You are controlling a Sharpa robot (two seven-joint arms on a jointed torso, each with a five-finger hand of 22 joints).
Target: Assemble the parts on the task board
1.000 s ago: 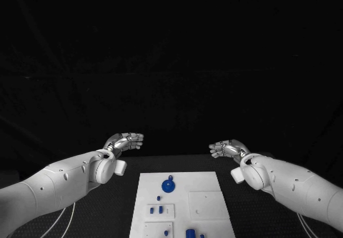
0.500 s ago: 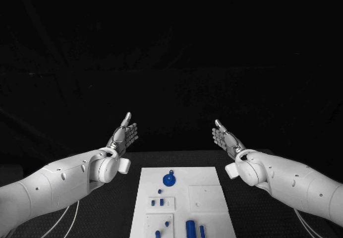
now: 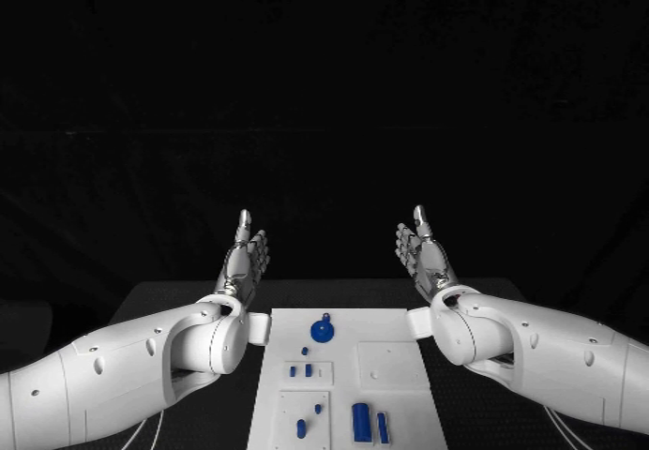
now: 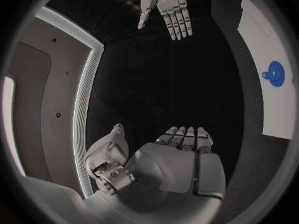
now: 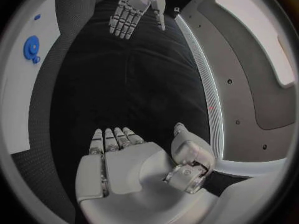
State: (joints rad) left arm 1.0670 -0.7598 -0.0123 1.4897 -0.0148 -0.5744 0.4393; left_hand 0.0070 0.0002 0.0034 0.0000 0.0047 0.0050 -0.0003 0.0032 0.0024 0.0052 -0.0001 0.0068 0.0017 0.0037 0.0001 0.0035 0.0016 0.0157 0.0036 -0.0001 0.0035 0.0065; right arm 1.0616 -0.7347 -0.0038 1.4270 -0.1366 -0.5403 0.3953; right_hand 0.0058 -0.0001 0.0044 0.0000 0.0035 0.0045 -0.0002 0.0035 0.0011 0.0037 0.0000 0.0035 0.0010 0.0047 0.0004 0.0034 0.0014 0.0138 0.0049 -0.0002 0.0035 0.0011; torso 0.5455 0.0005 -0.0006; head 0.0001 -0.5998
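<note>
Hands: your left hand (image 3: 244, 259) and right hand (image 3: 425, 255) were spread, fingers straight, holding nothing, raised at 12 o'clock of the task board (image 3: 392, 328). Blue parts (image 3: 322, 330) lay on it.

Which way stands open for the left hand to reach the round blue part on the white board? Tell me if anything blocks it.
Probably yes, from above. The left hand is open, holds nothing and is raised past the board. The round blue part lies bare, and the right hand stays off to the other side.
</note>
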